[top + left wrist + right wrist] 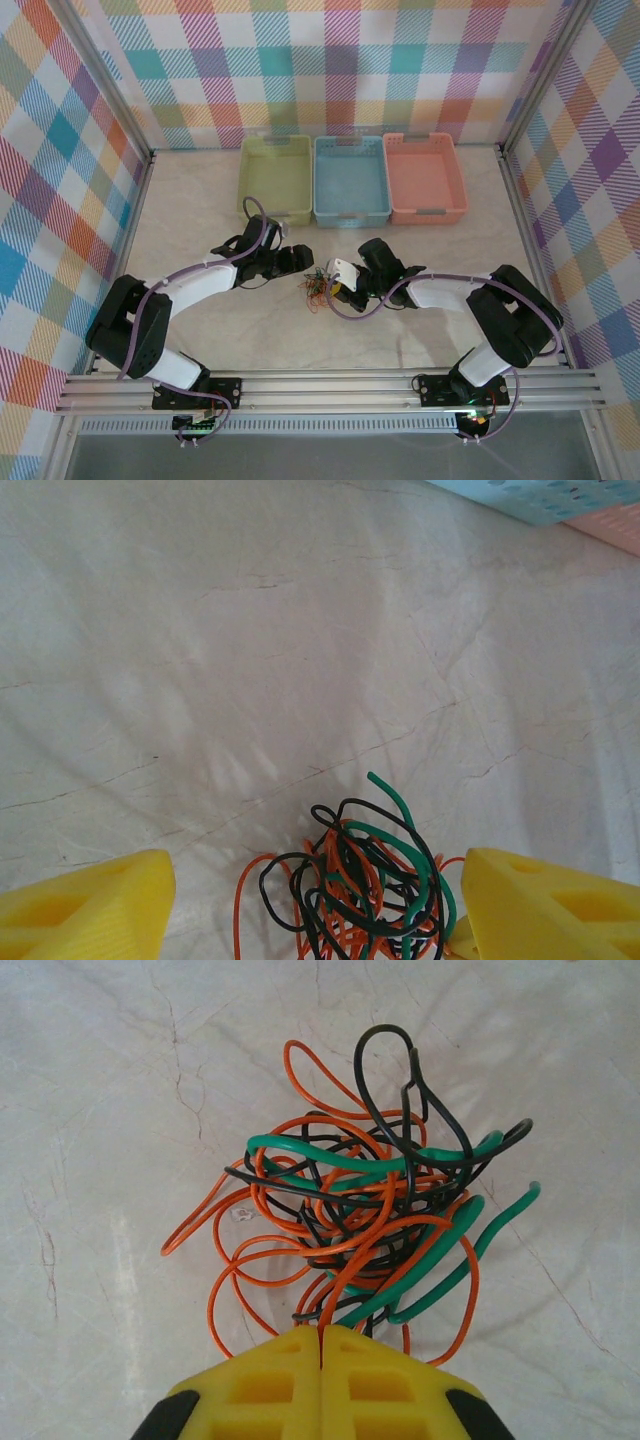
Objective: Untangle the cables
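Right claw (pixel 321 1335) shut tight at the edge of the cables (pixel 372 1222); left claw (pixel 315 880) wide open, holding nothing.
Orange, green and black cables lie in one knotted heap near the middle of the tabletop (pixel 220 330). Strands run right up to the right claw's closed yellow tips; cannot tell if one is pinched. The left claw's fingers stand either side of the heap. Green basket (pixel 275 178), blue basket (pixel 350 180) and pink basket (pixel 425 176) sit in a row at the far edge, well apart from the heap.
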Action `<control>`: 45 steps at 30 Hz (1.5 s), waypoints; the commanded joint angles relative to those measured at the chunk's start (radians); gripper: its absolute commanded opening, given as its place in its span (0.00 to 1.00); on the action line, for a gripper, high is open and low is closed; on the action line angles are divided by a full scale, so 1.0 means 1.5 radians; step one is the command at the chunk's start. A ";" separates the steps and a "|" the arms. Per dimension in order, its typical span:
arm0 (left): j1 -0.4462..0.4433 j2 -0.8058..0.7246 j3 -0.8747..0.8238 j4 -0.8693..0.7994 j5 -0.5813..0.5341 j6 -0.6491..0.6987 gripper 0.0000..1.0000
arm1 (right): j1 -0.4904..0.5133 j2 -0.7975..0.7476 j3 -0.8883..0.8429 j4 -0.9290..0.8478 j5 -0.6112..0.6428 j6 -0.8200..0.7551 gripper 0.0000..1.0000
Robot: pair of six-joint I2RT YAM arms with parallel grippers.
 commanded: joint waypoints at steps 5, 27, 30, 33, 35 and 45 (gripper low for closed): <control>-0.006 0.013 0.012 -0.007 0.024 0.005 0.75 | -0.003 -0.058 -0.026 0.074 -0.101 0.019 0.00; -0.026 0.059 0.040 -0.020 0.051 0.011 0.44 | -0.003 -0.083 -0.060 0.158 -0.078 0.062 0.00; -0.028 0.062 0.044 -0.023 0.051 0.013 0.40 | -0.004 -0.081 -0.059 0.157 -0.076 0.063 0.00; -0.030 0.065 0.046 -0.027 0.051 0.015 0.32 | -0.004 -0.079 -0.058 0.156 -0.075 0.063 0.00; -0.031 0.065 0.049 -0.029 0.049 0.015 0.26 | -0.004 -0.079 -0.058 0.156 -0.074 0.063 0.00; -0.031 0.049 0.043 -0.031 0.041 0.016 0.00 | -0.005 -0.090 -0.069 0.187 -0.017 0.090 0.00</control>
